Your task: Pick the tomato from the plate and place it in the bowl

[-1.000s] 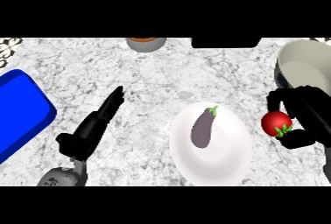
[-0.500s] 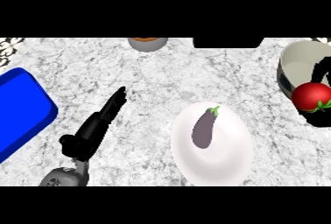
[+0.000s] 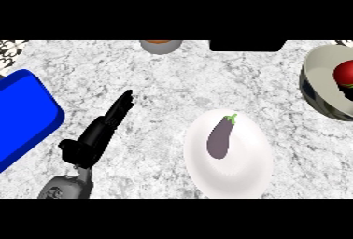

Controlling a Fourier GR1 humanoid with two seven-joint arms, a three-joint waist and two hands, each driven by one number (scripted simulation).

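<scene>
Counter [image 3: 158, 88]: tomato [image 3: 344, 73] now held over bowl [image 3: 318, 84]

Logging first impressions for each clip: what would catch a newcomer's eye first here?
Probably the red tomato held over the grey bowl at the right edge. Next, the dark purple eggplant lying on the white plate at lower centre. The left hand, black with straight fingers, stretches over the marble counter beside a bright blue object at the left.

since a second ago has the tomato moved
Yes. The tomato has gone right and up, away from the white plate, and is now held over the bowl.
</scene>
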